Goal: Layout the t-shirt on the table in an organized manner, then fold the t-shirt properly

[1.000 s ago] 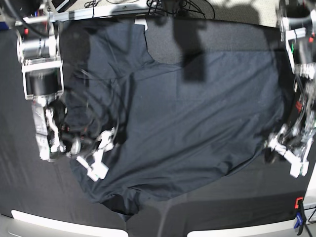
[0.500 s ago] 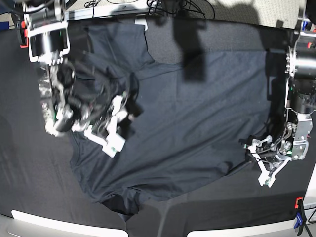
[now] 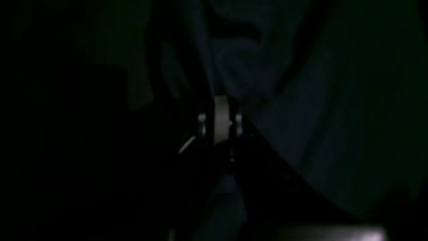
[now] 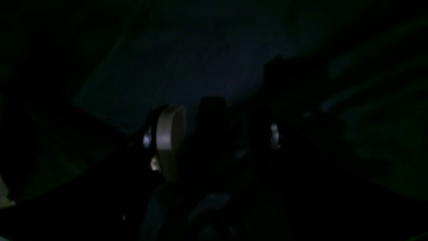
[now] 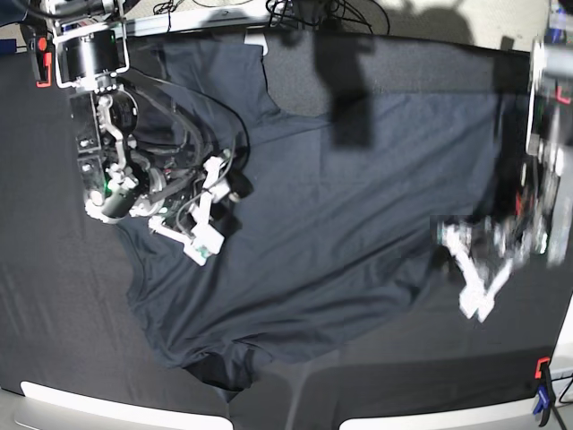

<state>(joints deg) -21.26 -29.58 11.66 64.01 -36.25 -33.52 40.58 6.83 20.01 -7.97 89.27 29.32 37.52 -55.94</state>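
The dark slate-blue t-shirt (image 5: 340,206) lies spread over most of the table (image 5: 54,296), with creases along its near hem. My right gripper (image 5: 220,215) hangs open over the shirt's left part; the right wrist view shows its pale finger (image 4: 169,140) standing well apart from the other, with blue cloth (image 4: 187,57) beyond. My left gripper (image 5: 473,285), blurred, is at the shirt's right near edge. Its fingers (image 3: 220,117) are pressed together where folds of the t-shirt (image 3: 321,110) run into the tips, so it is shut on the cloth.
A red clamp (image 5: 39,49) sits at the far left corner and a red and blue clamp (image 5: 542,387) at the near right. Pale rim (image 5: 81,403) runs along the near edge. Cables (image 5: 304,11) lie past the far edge.
My left gripper swung in to the shirt's right near edge and closed from half open. The right arm moved toward the far side over the shirt, still open.
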